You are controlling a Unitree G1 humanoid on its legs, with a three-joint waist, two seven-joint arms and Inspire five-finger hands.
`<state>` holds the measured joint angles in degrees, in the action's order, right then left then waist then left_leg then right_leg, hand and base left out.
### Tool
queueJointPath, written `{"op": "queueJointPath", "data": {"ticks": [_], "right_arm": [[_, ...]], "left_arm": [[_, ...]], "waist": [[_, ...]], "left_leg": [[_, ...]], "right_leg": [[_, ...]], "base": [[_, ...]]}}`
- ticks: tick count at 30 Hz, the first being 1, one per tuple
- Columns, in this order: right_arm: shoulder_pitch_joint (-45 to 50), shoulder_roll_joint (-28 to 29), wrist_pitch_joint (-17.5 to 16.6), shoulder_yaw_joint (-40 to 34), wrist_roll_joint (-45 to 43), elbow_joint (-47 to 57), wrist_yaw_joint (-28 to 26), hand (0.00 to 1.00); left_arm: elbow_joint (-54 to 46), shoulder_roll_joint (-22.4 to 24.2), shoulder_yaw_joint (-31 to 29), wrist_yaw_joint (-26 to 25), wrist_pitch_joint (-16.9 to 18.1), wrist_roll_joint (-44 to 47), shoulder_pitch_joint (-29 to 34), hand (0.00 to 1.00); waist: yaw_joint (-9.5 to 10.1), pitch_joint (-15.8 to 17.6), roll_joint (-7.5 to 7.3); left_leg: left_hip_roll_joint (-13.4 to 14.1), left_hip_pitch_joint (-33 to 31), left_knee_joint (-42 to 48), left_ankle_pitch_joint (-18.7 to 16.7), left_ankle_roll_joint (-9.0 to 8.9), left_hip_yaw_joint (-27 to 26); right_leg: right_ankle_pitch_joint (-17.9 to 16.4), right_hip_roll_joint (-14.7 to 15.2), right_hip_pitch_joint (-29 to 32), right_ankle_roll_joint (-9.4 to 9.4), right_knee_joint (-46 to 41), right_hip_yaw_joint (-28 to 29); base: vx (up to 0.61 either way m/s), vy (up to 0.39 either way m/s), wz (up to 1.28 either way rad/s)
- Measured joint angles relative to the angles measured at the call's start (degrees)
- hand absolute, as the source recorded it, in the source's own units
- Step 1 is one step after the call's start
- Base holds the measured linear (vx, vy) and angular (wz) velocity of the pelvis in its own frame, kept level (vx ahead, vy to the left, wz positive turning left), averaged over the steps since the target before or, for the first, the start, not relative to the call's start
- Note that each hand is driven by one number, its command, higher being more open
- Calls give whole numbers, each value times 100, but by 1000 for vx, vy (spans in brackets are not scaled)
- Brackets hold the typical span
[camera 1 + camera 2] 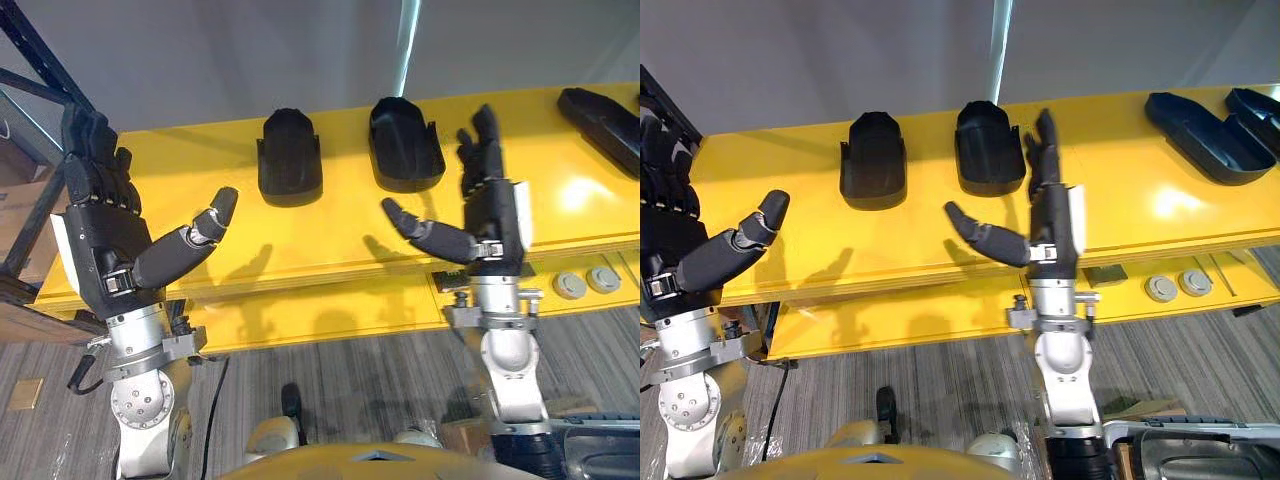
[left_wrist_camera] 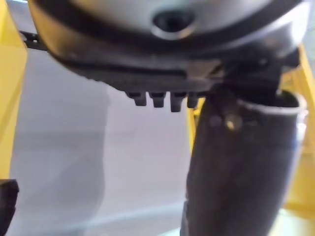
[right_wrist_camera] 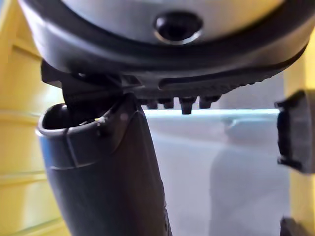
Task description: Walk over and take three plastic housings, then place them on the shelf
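Two black plastic housings lie side by side on the yellow table [image 1: 330,235]: the left housing [image 1: 290,157] and the right housing [image 1: 405,143]. More dark housings [image 1: 605,125] lie at the table's far right end. My left hand [image 1: 100,235] is raised at the table's near left edge, fingers straight up and thumb stretched toward the middle, holding nothing. My right hand [image 1: 490,215] stands near the right housing, just in front of it, fingers straight and thumb out, also empty. In the right wrist view a housing [image 3: 295,130] shows beyond the thumb [image 3: 106,177].
A dark metal shelf frame [image 1: 30,70] with a wooden board stands at the left. Below the tabletop, a yellow lower shelf holds two loose grey round objects [image 1: 585,282]. Grey striped carpet [image 1: 350,375] lies in front of the table. A grey wall rises behind it.
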<state>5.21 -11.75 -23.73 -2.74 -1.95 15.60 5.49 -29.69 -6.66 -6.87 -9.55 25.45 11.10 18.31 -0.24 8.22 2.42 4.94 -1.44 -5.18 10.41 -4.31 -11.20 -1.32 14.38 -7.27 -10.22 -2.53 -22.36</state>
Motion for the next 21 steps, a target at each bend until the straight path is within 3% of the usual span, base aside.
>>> {"op": "queueJointPath", "data": {"ticks": [4, 10, 15, 16, 21], "right_arm": [[-42, -78, 63, -279, -13, -85, 179, 100], [11, 113, 216, -385, -44, -248, 697, 100], [368, 489, 529, -477, 160, -206, 930, 100], [725, 573, 694, -663, 158, -105, 909, 100], [1651, 578, 707, -1596, 13, 392, 748, 100]], "left_arm": [[7, -1, -85, 194, 0, 284, -3, 100], [38, 4, 225, 1077, -7, 1649, -39, 100], [358, -2, 698, 1285, -168, 1811, -186, 100], [632, -15, 877, 1289, -273, 1985, -340, 100], [963, -153, 1065, 962, -310, 2274, -706, 100]], "waist": [[-29, -133, -40], [-85, -210, -115], [-193, -252, -201], [-379, -259, -243], [-964, -281, -248]], "left_leg": [[81, 0, -1, 0, -14, -67], [177, -3, -2, -21, -41, -238], [341, 77, 1, -59, -98, -950], [405, 225, 3, -115, -150, -1376], [637, 510, 6, -343, -379, -2458]], "right_leg": [[42, -79, 12, 61, 86, 39], [92, -163, 116, 117, 163, 215], [303, -270, 548, 147, 173, 977], [371, -331, 716, 166, 174, 1420], [572, -636, 1154, 286, 316, 2458]], "base": [[-44, -10, -11], [-34, -7, -14], [3, -8, -83], [12, -7, -110], [36, -15, -125]]}}
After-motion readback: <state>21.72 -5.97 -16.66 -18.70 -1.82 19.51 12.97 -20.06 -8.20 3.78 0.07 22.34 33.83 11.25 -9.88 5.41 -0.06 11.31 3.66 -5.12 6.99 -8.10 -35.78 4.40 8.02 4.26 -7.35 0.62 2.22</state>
